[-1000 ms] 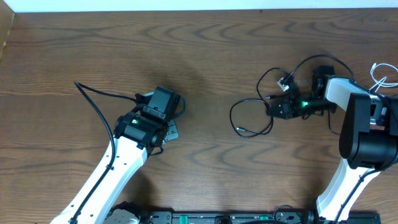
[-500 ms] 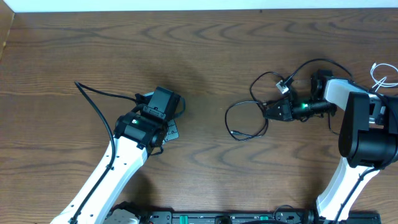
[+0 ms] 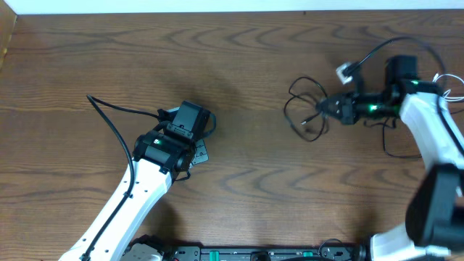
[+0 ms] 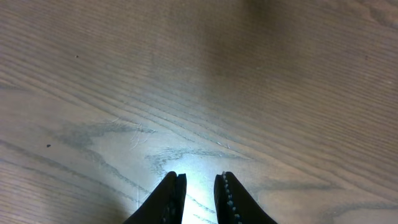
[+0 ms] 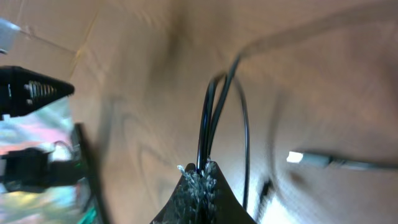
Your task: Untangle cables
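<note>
**A:** On the 2 o'clock side of the wooden table [image 3: 109,65], what is happening?

**B:** The right gripper [image 3: 326,109] is pinching the black cables [image 3: 299,107] tight. Their loops are crossing each other just at its 9 o'clock side. A pale-tipped plug [image 3: 344,71] is pointing toward 8 o'clock.

**A:** Is the left gripper [image 4: 199,182] helping?

**B:** No. It is waiting near 9 o'clock over bare wood. Its fingers are sitting a little apart and holding nothing.

**A:** So is the job nearly done?

**B:** I am thinking not. The black loops are looking all mixed up together. A white cable [image 3: 448,85] is lying apart at the 3 o'clock edge, so that one may be free already. The pulling apart is still waiting to be done.

**A:** What is different from half a second ago?

**B:** The right gripper is sitting further toward 12 o'clock now. The loops are bunching close to it instead of spreading down toward 6 o'clock. The left arm [image 3: 138,188] is staying where it was.
</note>
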Robot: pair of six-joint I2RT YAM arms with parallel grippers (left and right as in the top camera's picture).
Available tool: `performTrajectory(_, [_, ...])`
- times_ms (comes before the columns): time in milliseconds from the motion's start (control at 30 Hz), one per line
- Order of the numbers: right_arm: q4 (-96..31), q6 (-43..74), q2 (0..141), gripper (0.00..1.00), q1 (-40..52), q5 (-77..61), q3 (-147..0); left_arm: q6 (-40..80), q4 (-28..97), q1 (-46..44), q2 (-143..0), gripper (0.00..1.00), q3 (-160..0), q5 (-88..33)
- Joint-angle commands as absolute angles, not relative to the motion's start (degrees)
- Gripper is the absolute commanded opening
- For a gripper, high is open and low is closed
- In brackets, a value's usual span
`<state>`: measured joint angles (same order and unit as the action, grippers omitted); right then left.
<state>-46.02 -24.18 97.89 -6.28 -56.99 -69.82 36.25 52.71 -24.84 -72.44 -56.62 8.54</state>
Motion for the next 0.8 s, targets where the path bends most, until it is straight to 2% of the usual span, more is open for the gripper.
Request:
performTrajectory(0, [-41.5,-19.4,88.7,0.01,-7.0,-54.8,-71.8,36.8,53.1,-24.7,-72.7,0.22,-56.6,9.5])
performTrajectory(100, [-35.0,-13.8,82.2,0.01,-7.3,-44.8,-71.8,36.8,53.1,-24.7,-72.7,0.22,-56.6,9.5])
performTrajectory(167, [-31.0,-13.1,76.9,0.01,-7.3,-33.3,-71.8,36.8,53.1,-24.7,-72.7,0.22,-56.6,9.5])
performTrajectory(267, [-28.6,-13.1,73.2,0.01,-7.3,-23.5,-71.8,36.8,53.1,-24.7,-72.7,0.22,-56.6,9.5])
performTrajectory(567, [-27.2,-12.8,71.2,0.01,-7.3,-9.3,-71.8,36.8,53.1,-24.7,-72.7,0.22,-56.6,9.5])
performTrajectory(767, [-20.0,-6.5,71.3,0.01,-10.1,20.8,-71.8,36.8,53.4,-24.7,-72.7,0.22,-56.6,9.5])
